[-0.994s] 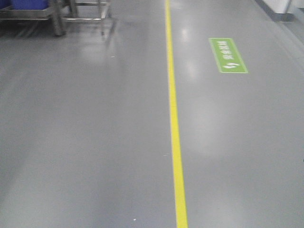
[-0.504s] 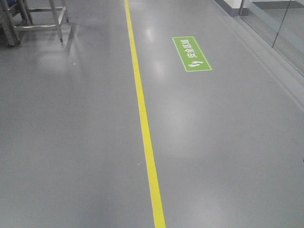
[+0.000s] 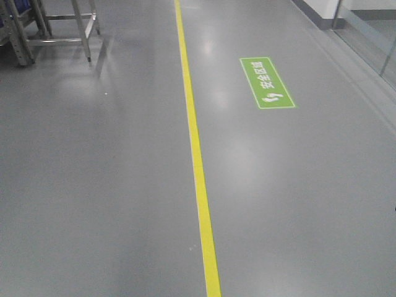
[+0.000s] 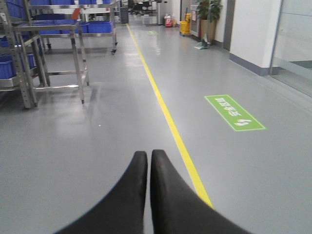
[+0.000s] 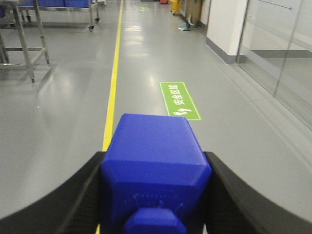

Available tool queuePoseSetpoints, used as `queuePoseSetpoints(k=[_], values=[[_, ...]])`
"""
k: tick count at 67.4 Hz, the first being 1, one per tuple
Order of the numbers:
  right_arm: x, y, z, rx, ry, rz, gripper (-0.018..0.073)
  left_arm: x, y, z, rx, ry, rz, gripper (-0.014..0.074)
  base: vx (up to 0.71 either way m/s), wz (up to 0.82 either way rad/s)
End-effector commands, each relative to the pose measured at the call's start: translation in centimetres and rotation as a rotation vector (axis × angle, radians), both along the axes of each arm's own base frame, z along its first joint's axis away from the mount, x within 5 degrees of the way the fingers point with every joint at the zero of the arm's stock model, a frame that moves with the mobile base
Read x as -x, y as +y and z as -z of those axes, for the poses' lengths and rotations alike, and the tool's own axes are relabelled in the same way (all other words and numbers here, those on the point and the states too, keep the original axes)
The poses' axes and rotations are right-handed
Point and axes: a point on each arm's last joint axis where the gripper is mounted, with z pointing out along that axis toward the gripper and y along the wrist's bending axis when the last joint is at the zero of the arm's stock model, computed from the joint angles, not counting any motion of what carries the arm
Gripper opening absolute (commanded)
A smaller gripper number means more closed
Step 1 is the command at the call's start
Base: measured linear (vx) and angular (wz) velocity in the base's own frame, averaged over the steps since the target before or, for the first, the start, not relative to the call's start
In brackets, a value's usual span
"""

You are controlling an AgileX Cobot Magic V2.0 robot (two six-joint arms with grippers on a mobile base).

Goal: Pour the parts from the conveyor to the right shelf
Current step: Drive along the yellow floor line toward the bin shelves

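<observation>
I see one green floor sign [image 3: 267,83] on the grey floor [image 3: 93,185], with white Chinese characters reading 安全区域 beside a white footprint symbol.

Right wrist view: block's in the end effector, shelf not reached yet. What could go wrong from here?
1. The block is pinched only by its sides in the right end effector, with bare floor below; a jolt might drop it.
2. The shelf stands ahead on the left on thin steel legs; a tight turn toward it could clip them.
</observation>
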Motion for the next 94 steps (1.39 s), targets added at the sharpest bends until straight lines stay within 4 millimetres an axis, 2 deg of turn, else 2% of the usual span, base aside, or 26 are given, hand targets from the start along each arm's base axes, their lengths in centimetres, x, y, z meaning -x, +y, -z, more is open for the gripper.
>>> queuePoseSetpoints(k=[1,34,94], values=[[-0.07,-0.12,-1.66,0.017,-0.099,0.011,-0.0005,0.08,-0.05,-1.30,0.011,-0.093,0.007,-0.0006,0.50,0.26],[-0.07,-0.12,-1.66,0.017,-0.099,0.011,-0.0005,0.08,-0.05,-1.30,0.011,-0.093,0.007,-0.0006,0.57,0.21],[-0.07,-0.12,-1.65,0.017,-0.098,0.011,-0.0005,0.08,-0.05,-1.29,0.011,-0.092,0.007,-0.0006,0.73,-0.06]])
